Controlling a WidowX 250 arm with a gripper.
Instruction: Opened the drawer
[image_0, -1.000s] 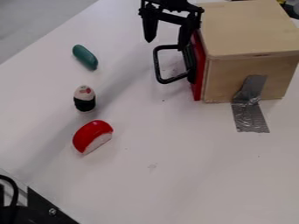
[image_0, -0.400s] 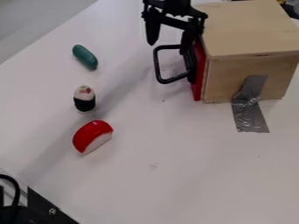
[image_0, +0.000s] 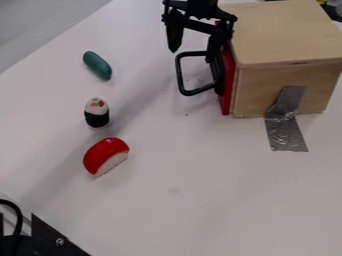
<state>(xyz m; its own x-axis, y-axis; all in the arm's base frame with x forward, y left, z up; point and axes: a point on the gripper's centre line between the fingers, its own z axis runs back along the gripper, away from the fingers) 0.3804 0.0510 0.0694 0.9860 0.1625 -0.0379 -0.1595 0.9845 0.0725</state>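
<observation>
Gripper (image_0: 192, 55): up by the black handle (image_0: 179, 75), its two fingers spread apart.
Drawer (image_0: 228, 85): in the wooden box (image_0: 287, 35), red front showing.
Tape (image_0: 286, 132): silver strip, box down to table (image_0: 200, 200).

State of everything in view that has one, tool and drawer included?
Tool: open, fingers apart, nothing held.
Red-fronted drawer: shut, or very nearly so.
Black handle: attached, sticking out from the drawer.
Wooden box: standing on the table.
Silver tape: stuck to box and table, wrinkled.
Green piece: lying lengthwise, loose.
</observation>
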